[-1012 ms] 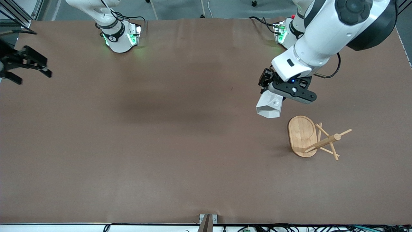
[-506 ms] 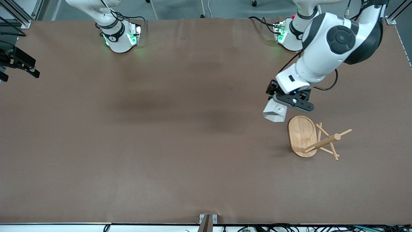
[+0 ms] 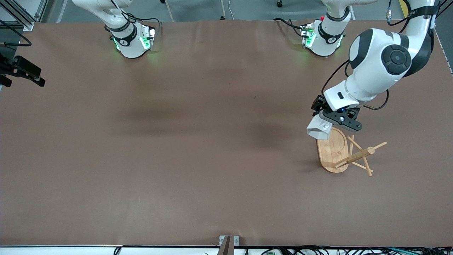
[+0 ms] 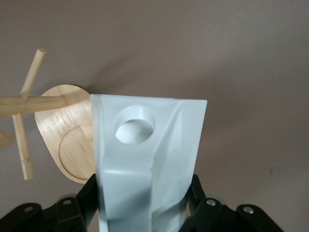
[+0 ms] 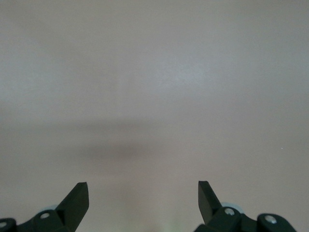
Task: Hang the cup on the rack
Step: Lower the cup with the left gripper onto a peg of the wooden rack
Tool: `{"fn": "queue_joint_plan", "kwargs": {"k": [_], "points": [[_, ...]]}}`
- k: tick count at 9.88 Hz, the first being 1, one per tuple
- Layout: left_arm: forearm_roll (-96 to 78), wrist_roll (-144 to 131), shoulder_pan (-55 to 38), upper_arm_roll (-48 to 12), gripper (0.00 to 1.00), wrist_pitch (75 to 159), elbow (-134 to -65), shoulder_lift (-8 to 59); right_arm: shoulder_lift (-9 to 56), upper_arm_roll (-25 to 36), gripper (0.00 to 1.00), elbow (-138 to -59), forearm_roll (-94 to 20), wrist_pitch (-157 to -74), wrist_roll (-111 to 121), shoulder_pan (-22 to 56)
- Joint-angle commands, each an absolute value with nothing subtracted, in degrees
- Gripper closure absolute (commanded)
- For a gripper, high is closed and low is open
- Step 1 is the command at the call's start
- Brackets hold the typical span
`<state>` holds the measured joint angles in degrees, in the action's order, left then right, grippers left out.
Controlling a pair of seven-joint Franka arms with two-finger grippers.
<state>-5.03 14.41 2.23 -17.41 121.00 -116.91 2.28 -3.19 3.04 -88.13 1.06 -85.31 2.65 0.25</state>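
The cup, white and faceted, hangs in the air with my left gripper shut on it. It is over the edge of the rack's oval base that lies farthest from the front camera. In the left wrist view the cup fills the middle between the black fingers, and the round hollow in its side faces the camera. The bamboo rack stands toward the left arm's end of the table, with its post and crossing pegs beside the base. My right gripper waits open at the right arm's end, with nothing between its fingers.
Brown table cover spreads bare across the middle. The two arm bases stand along the edge farthest from the front camera. A small metal bracket sits at the table's nearest edge.
My left arm has carried the cup toward the front camera and the left arm's end, and it now overlaps the rack's base. The right gripper has drawn back toward the table's end.
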Motion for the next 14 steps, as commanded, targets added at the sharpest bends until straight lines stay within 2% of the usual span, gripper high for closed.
{"fn": "queue_joint_plan", "kwargs": {"k": [1,14], "points": [[-5.7,16.4,1.9,-16.6,0.99,123.3,-119.2,3.2,-2.7,2.8,0.0,-88.0,2.3,-85.7,1.3,-0.7],[-5.1,28.8,2.2,-10.7,0.99,127.7,-118.2,7.2,-2.3,2.8,0.0,-87.5,1.1,-86.2,1.2,-0.8]]}}
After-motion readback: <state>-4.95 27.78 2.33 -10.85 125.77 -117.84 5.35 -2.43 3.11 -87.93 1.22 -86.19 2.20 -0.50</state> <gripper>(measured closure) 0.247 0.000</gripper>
